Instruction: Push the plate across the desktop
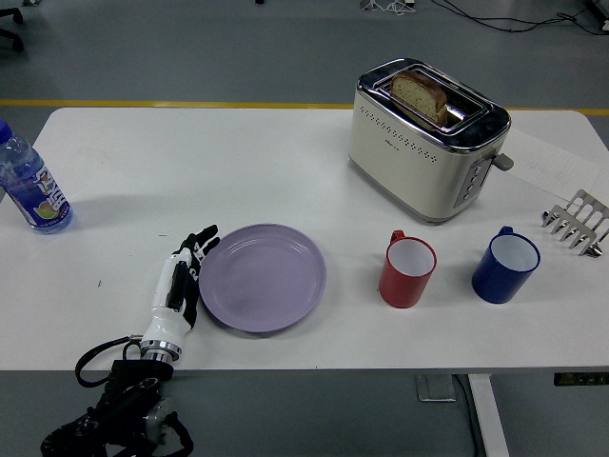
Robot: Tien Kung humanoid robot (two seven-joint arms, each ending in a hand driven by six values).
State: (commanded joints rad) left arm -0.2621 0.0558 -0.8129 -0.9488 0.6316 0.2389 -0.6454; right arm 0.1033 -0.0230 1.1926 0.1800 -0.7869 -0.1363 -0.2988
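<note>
Near the front edge of the white table: round lilac ceramic plate, left hand flat against its left rim, fingers straight and together for shoving sideways toward the red mug.

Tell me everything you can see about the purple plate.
The plate is round, pale purple, smooth and glossy with a shallow raised rim, and holds nothing. It lies flat on the white table near the front edge, left of the red mug. The left hand rests flat against its left rim, fingers straight.
</note>
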